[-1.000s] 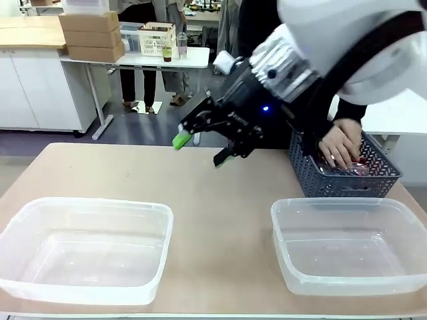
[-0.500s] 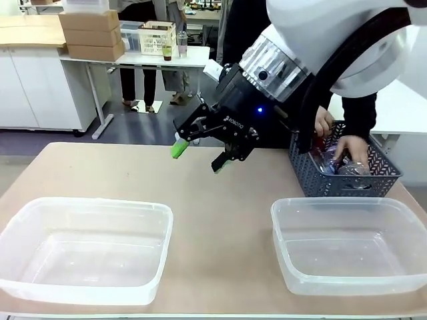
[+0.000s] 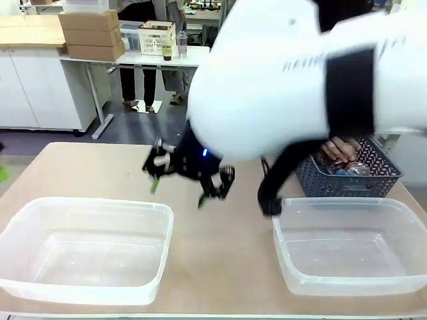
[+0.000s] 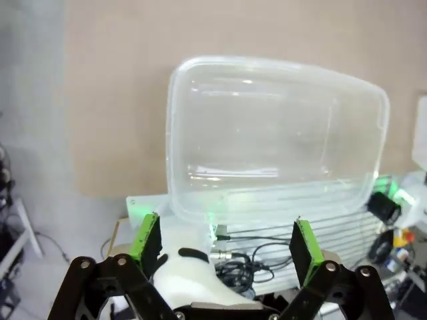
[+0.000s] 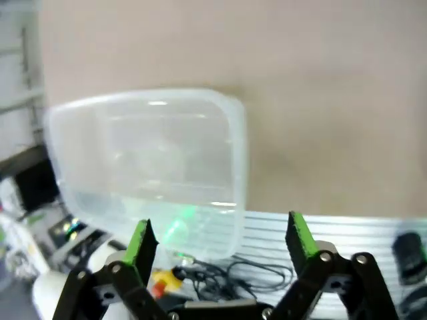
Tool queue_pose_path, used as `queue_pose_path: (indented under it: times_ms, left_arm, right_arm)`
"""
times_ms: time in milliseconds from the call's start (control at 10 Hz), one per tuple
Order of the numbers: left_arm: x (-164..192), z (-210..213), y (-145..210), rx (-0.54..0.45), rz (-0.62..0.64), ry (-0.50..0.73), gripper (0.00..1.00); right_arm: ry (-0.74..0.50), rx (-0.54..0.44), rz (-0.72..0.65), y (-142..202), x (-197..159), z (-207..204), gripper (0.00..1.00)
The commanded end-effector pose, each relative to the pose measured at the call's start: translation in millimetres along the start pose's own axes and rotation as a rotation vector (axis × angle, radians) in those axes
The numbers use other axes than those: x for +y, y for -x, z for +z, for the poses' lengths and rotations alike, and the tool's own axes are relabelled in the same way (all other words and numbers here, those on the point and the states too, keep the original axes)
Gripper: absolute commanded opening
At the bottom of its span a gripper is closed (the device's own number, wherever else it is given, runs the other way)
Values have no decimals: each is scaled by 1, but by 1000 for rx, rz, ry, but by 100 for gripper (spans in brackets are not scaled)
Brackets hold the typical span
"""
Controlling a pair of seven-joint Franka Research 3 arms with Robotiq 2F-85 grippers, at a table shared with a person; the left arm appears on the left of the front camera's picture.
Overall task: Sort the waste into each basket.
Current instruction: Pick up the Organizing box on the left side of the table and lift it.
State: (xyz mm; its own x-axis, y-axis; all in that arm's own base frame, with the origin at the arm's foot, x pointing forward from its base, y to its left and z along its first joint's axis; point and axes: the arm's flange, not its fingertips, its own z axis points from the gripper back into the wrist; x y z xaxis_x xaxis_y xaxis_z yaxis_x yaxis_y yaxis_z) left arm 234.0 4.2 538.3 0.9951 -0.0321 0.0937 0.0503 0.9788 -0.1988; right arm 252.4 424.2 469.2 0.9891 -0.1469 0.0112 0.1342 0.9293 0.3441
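Note:
Two transparent baskets stand at the near edge of the table, one on the left [image 3: 87, 250] and one on the right [image 3: 350, 247], both with nothing in them. The waste [image 3: 348, 167], clear plastic and something red, lies in a dark lattice basket [image 3: 347, 180] at the far right, under a person's hand [image 3: 340, 148]. My right gripper [image 3: 179, 190] hangs open and blurred over the table's middle, just beyond the left basket's far rim. In the right wrist view the right gripper [image 5: 220, 240] is open with a transparent basket [image 5: 147, 160] beyond it. My left gripper [image 4: 224, 240] is open, looking down on a basket [image 4: 277, 140].
The right arm's large white body [image 3: 300, 73] crosses the upper middle of the front view and hides part of the table's far side. Bare tabletop [image 3: 220, 233] lies between the two baskets. Desks and cardboard boxes [image 3: 90, 33] stand far behind.
The right arm has swung down and to the left, bringing its open gripper, still well up, over the table near the left basket. The person's hand stays in the lattice basket.

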Motion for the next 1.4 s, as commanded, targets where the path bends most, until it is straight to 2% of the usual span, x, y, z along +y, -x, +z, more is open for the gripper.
queue_pose_path:
  times_ms: [0,200,300,400,500,600,1100,1300]
  left_arm:
    - [7,-117,43,79,89,-73,100]
    - [25,-170,65,197,139,-123,100]
    - [32,-195,83,272,89,-127,100]
    - [43,-220,101,283,-29,-121,100]
    - [58,-229,102,354,-16,-33,100]
    - [11,-64,-24,278,76,-119,100]
    - [14,-64,-26,283,59,-101,100]
    - [26,-112,-20,229,98,-163,100]
  right_arm:
    - [149,80,-94,-5,25,-33,100]
    - [187,153,-68,-6,31,-70,100]
    - [169,162,-76,-8,26,-69,100]
    - [110,145,-119,-11,17,-56,100]
    - [177,141,-79,0,8,-77,100]
    - [177,141,-79,0,8,-77,100]
    - [168,161,-77,0,13,-78,100]
    - [149,186,-70,-3,13,-85,100]
